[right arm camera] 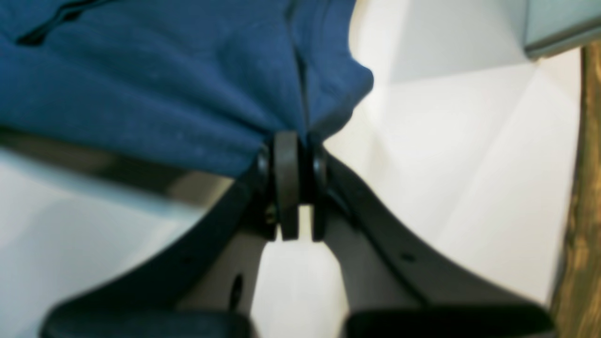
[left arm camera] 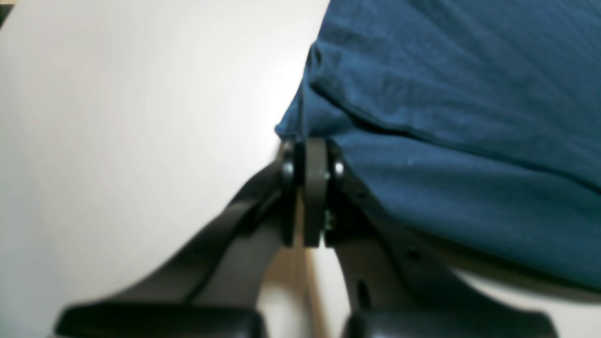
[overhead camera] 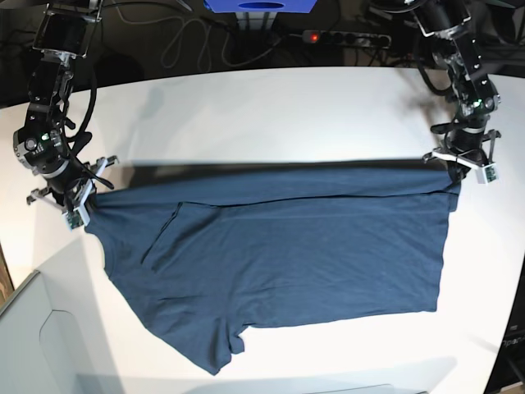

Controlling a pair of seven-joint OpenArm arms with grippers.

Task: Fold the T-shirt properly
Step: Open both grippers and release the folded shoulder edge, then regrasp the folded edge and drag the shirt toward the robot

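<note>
The dark navy T-shirt (overhead camera: 287, 254) hangs stretched between my two grippers above the white table (overhead camera: 271, 115), its lower part draping toward the front. My left gripper (overhead camera: 454, 171) is shut on the shirt's edge at the base view's right; the left wrist view shows its jaws (left arm camera: 311, 159) pinching a fold of blue fabric (left arm camera: 446, 117). My right gripper (overhead camera: 88, 202) is shut on the opposite edge at the left; the right wrist view shows its jaws (right arm camera: 291, 155) clamped on bunched fabric (right arm camera: 164, 84). The neck label is hidden.
A power strip (overhead camera: 344, 37) and cables lie beyond the table's far edge. A blue object (overhead camera: 262, 5) stands at the back. A grey panel (overhead camera: 20, 320) sits at the front left, with a wooden edge (right arm camera: 582, 188) beside it.
</note>
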